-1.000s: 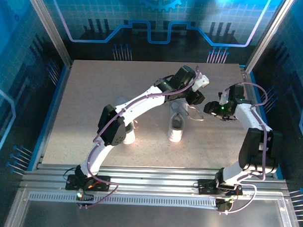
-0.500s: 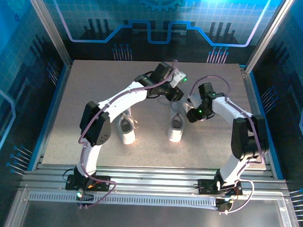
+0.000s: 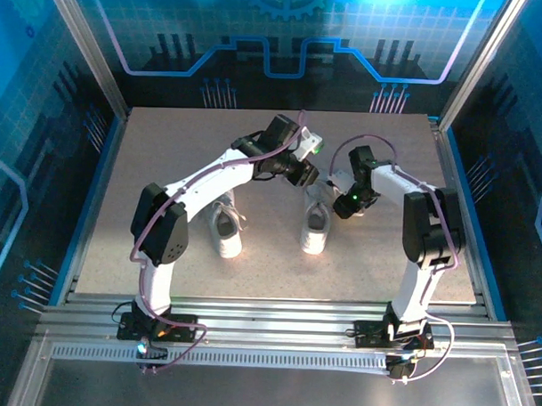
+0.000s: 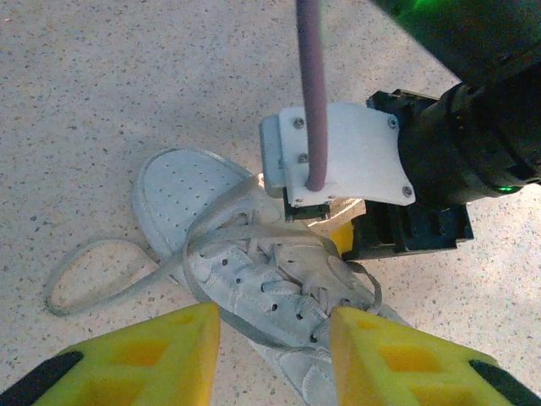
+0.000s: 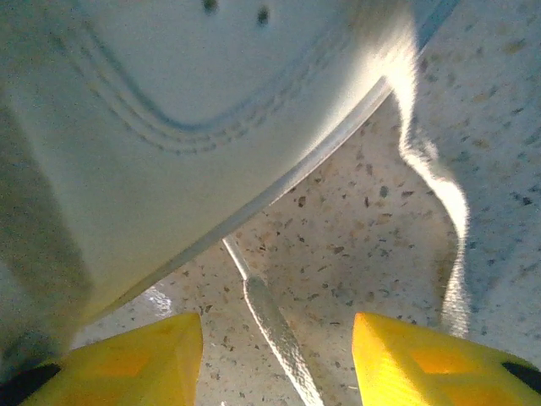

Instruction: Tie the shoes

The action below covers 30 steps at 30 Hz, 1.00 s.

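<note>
Grasping step, nothing tied yet: the small white low-top sneaker (image 4: 254,283) lies on the speckled beige table (image 3: 147,181) under the left gripper (image 4: 272,342), fingers spread, and its thin white lace (image 5: 269,317) runs btw the spread fingers of the right gripper (image 5: 275,355), which next should pinch it w/ care.

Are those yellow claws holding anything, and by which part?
Nothing is held. The left gripper hangs open over the small white low-top sneaker; the right gripper is open astride a thin white lace lying on the speckled table.
</note>
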Each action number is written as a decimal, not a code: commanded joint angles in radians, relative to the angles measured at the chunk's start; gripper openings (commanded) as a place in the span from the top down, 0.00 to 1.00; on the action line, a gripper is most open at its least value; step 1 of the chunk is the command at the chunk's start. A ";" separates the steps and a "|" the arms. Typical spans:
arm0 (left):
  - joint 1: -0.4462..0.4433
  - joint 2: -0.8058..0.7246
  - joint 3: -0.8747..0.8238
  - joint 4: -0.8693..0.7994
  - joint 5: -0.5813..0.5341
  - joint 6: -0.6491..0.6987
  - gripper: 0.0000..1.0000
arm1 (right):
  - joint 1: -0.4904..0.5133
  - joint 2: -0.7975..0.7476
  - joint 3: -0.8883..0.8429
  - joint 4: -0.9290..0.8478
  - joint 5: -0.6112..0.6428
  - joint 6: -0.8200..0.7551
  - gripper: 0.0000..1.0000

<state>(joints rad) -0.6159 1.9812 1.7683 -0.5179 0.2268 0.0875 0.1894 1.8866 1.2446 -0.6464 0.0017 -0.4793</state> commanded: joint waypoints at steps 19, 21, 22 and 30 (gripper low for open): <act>-0.018 -0.035 0.012 0.002 -0.014 0.060 0.62 | -0.007 -0.184 -0.146 0.090 0.117 0.203 1.00; -0.039 -0.018 0.036 -0.006 -0.032 0.080 0.62 | -0.016 -0.244 -0.196 0.127 0.116 0.239 1.00; -0.049 -0.010 0.048 -0.009 -0.042 0.089 0.63 | -0.023 -0.268 -0.215 0.137 0.111 0.257 1.00; -0.128 0.074 0.106 -0.024 -0.112 0.174 0.69 | -0.121 -0.438 -0.390 0.254 -0.067 0.448 1.00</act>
<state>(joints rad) -0.7254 2.0029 1.8484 -0.5186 0.1596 0.1993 0.1020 1.4841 0.9138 -0.4603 0.0345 -0.1471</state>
